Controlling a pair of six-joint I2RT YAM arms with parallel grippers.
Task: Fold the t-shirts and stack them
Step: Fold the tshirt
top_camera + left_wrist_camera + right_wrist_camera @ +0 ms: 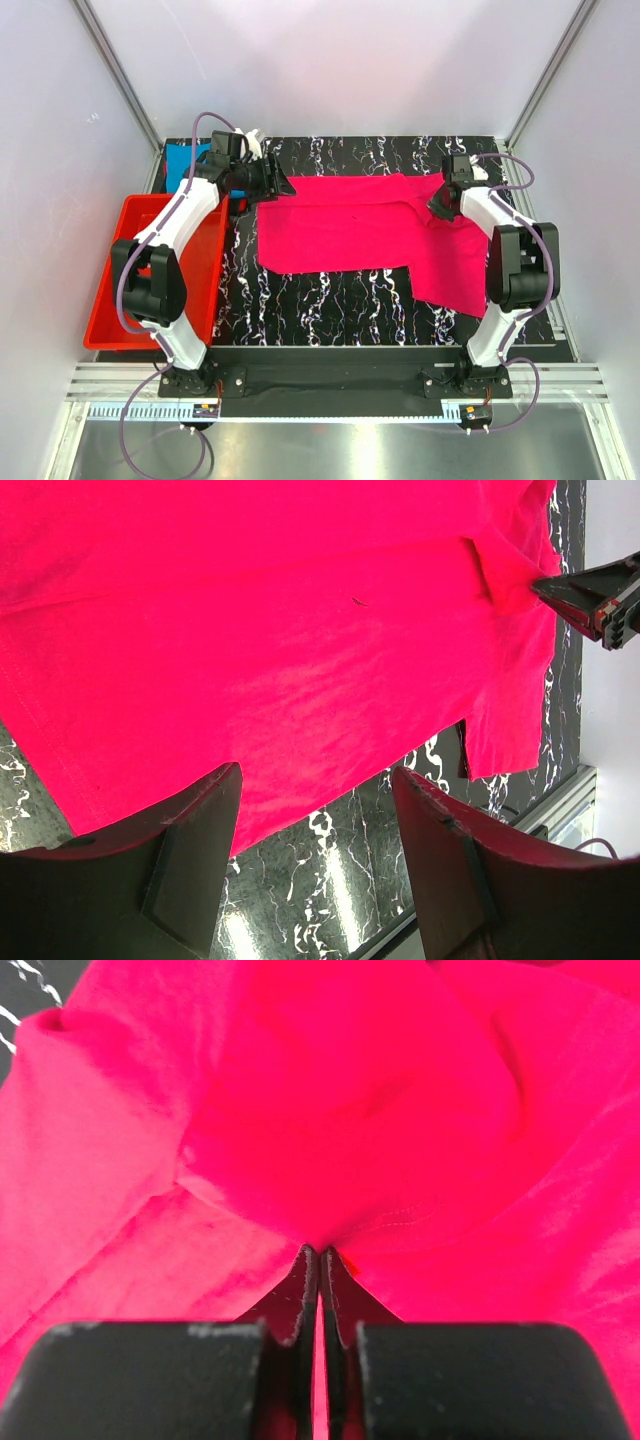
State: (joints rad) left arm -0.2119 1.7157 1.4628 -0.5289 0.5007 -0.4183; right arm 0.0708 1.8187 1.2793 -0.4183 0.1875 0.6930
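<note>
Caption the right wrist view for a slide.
Right gripper shut on a bunched fold of the pink t-shirt.

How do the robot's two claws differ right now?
The left gripper stands open and holds nothing; the right gripper is shut, pinching a fold of the pink shirt. The left gripper is at the shirt's left edge, the right gripper at its right side. Both are black and over that shirt.

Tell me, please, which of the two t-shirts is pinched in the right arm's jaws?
The magenta-pink t-shirt, spread across the table; the turquoise t-shirt lies apart in the far-left corner.
</note>
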